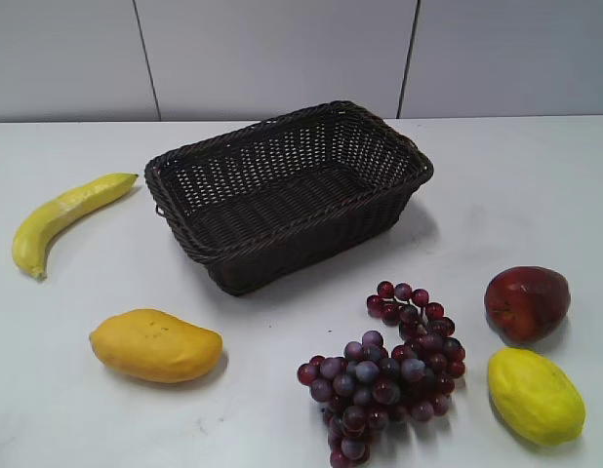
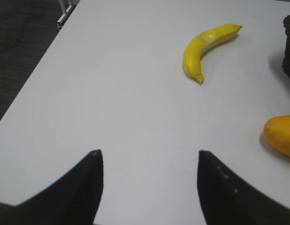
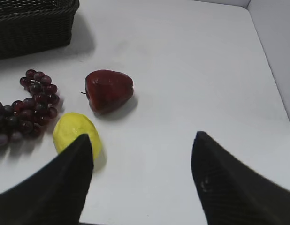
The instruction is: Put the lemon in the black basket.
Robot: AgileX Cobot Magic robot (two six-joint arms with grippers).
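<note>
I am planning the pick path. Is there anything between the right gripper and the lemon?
Nothing visible. The open right gripper hangs over bare table, and the lemon lies just beside its left finger. The apple and grapes lie beyond.

This looks like a lab test bench rather than a home: a bare white tabletop [image 1: 536, 185] stands against plain grey wall panels [image 1: 272, 54] with dark carpet [image 2: 23, 51] beside it, and a few fruits lie spaced out around one wicker basket [image 1: 282, 190].
</note>
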